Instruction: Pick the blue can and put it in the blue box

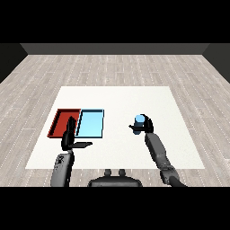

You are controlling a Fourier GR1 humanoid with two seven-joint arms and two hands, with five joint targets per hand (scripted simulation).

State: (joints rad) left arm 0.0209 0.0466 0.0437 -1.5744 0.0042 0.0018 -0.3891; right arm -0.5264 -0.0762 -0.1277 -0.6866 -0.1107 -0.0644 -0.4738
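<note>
Nearby, red tray (60, 122) (beside blue tray (91, 123)), white table (117, 101)

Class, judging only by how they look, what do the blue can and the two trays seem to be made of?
Blue can: smooth, matt light blue, no label; metal or plastic, the look leaves it open. Red tray and light blue tray: flat, even colour with thin raised rims and no gloss, probably plastic.

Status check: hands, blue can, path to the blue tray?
Right hand curled round blue can, right of both trays. Left hand open, at the trays' near edge. Blue tray holds nothing; bare table between can and tray.
</note>
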